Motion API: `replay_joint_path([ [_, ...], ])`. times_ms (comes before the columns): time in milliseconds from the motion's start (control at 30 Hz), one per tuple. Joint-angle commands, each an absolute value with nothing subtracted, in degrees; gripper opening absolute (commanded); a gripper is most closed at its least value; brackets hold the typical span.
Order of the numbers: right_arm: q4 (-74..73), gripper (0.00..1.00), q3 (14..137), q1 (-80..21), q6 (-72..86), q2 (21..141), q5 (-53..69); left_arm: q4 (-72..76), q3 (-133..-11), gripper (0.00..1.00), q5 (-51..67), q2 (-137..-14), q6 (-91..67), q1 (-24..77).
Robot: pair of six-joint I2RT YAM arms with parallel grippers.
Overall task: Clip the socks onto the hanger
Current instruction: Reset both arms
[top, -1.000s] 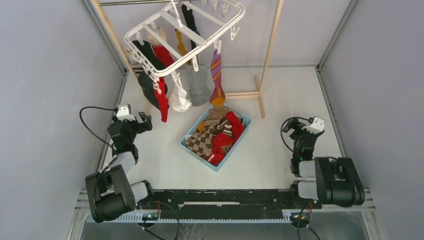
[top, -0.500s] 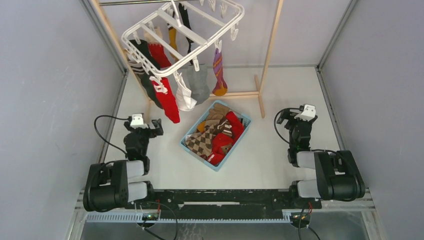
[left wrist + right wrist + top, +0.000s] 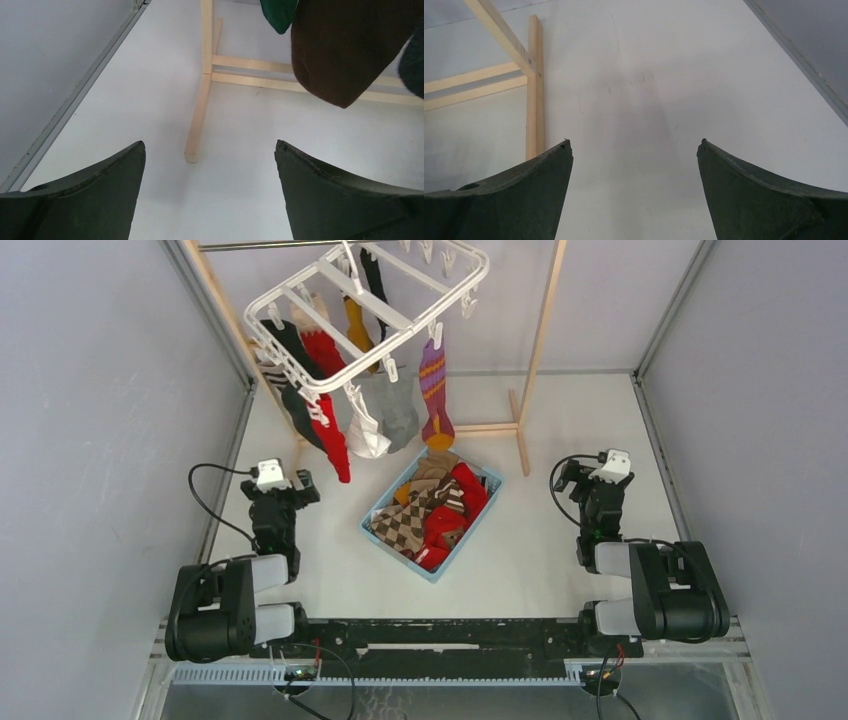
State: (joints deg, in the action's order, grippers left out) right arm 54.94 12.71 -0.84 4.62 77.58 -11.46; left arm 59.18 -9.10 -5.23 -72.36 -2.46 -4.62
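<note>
Well, you're partway: several socks point(image 3: 395, 410) hang clipped to the hanger point(image 3: 404, 330) up by the rack point(image 3: 540, 330), but a heap waits in the basket point(image 3: 470, 530) mid-tabletop point(image 3: 540, 540). Both jaws stand open and empty, low at either side. Bare tabletop surrounds each; on the left, mind the rack's foot and the dangling socks.
</note>
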Motion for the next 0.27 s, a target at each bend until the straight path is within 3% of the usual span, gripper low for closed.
replay_joint_path([
  [0, 55.8, 0.99, 13.95, -0.85, 4.75, 77.6, -11.26, 60.91, -10.59, 1.0, -6.63, -71.81, -1.05, -4.39],
  [233, 55.46, 0.99, 14.11, -0.79, 4.8, 77.57, -10.99, 60.91, -10.63, 1.0, -6.61, -71.82, -1.01, -4.31],
])
